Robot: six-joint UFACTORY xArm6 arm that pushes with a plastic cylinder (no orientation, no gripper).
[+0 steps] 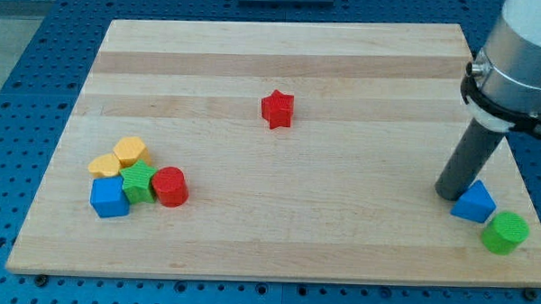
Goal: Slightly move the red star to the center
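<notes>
The red star [276, 109] lies alone on the wooden board [283, 62], a little above and left of the board's middle. My tip [451, 193] rests on the board at the view's right, far from the star. It stands just left of the blue triangular block [473, 202], touching or nearly touching it.
A green cylinder [505, 232] sits right of and below the blue triangle near the board's right edge. At the lower left is a cluster: a yellow hexagon [131, 151], a yellow block [105, 166], a green star [140, 181], a red cylinder [170, 186] and a blue cube [109, 198].
</notes>
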